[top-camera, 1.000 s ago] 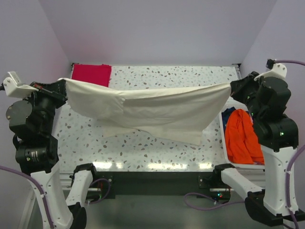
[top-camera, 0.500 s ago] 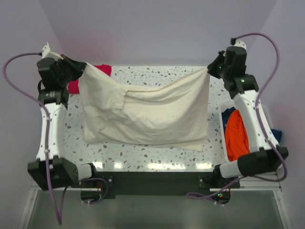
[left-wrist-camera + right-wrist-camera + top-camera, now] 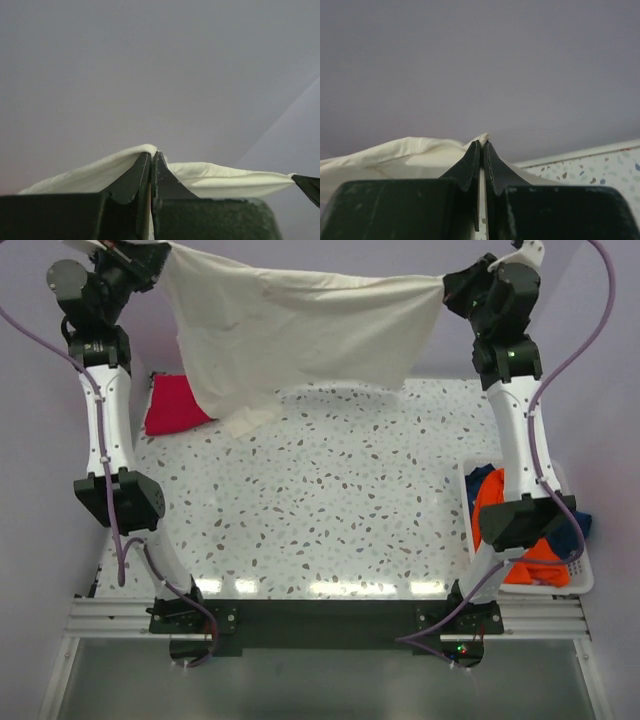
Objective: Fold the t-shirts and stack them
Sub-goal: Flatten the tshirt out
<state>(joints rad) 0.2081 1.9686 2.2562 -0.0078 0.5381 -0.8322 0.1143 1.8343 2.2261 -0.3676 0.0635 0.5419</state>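
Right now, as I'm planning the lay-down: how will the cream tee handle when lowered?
Probably floppy: the cream tee sags between the left gripper and right gripper, hanging unevenly below. Likely light: two shut pinches at its top edge carry it all. It may crumple on the table rather than lie flat.

- A robotics lab test cell is indicated.
- A speckled table (image 3: 350, 510) is enclosed by plain lilac walls (image 3: 600, 380).
- An aluminium frame (image 3: 100, 612) is fitted along the near edge.
- A left arm (image 3: 105, 430) and a right arm (image 3: 515, 430) are bolted there, trailed by purple cables (image 3: 35, 340).
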